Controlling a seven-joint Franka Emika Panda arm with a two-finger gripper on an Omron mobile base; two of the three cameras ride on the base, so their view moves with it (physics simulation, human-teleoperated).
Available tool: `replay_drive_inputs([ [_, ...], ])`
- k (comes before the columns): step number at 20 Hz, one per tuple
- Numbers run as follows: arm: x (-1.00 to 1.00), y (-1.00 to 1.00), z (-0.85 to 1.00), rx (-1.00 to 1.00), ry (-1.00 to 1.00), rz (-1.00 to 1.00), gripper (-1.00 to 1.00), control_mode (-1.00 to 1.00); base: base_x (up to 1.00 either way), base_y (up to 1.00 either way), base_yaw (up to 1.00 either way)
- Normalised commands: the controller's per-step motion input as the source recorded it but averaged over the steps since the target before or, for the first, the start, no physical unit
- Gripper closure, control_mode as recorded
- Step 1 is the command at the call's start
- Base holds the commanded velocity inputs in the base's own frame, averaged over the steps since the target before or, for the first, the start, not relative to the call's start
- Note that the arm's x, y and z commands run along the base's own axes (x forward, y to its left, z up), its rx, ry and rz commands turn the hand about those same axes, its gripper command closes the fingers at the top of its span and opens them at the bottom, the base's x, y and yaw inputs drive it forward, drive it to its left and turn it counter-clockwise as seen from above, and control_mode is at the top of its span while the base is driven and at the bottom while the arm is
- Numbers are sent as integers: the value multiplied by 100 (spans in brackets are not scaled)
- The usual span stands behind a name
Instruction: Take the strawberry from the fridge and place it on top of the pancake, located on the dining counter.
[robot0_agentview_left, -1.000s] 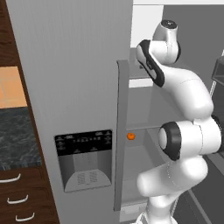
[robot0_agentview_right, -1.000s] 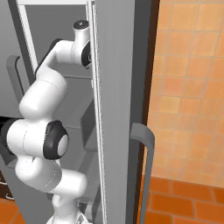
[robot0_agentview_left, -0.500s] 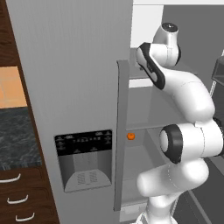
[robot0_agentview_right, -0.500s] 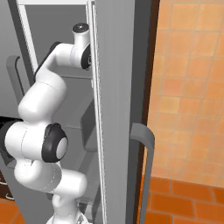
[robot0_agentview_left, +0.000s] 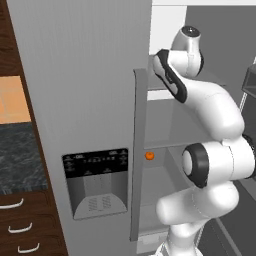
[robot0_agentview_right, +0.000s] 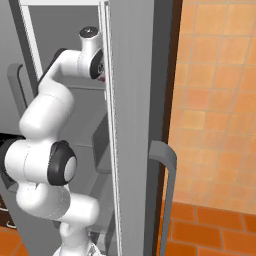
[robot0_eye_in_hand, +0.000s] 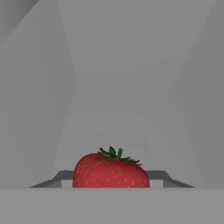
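A red strawberry (robot0_eye_in_hand: 110, 170) with a green leafy cap lies on a grey fridge shelf, low in the hand view. My gripper (robot0_eye_in_hand: 110, 177) is around it, with a grey fingertip (robot0_eye_in_hand: 61, 177) against each side of the berry, so it is shut on it. The fridge (robot0_agentview_left: 90, 100) is tall and light grey, with a black dispenser panel (robot0_agentview_left: 96, 164). My white arm reaches into its open right compartment at upper-shelf height. A speck of the strawberry (robot0_agentview_right: 102, 78) shows by the hand in the right base view. The pancake and the dining counter are out of view.
A small orange fruit (robot0_agentview_left: 149, 156) sits on a lower shelf. The closed left door's vertical handle (robot0_agentview_left: 138, 150) stands close to my arm. The open right door (robot0_agentview_right: 132, 110) with its grey handle (robot0_agentview_right: 165, 190) flanks the arm. An orange tiled floor (robot0_agentview_right: 215, 125) lies to the right.
The fingers have come in from wide open onto the strawberry's sides. The arm has hardly moved.
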Motion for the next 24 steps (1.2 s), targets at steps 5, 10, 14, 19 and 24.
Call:
replay_drive_inputs([
  [5,-37,6,-1,0,-16,5,100,-100,0,0,0],
  [10,-99,6,0,0,-10,3,100,-100,0,0,0],
  [14,-100,11,0,0,0,0,100,-100,0,0,0],
  [19,-100,7,-1,0,0,0,100,-100,0,0,0],
  [24,-100,2,-2,0,0,0,100,-100,0,0,0],
])
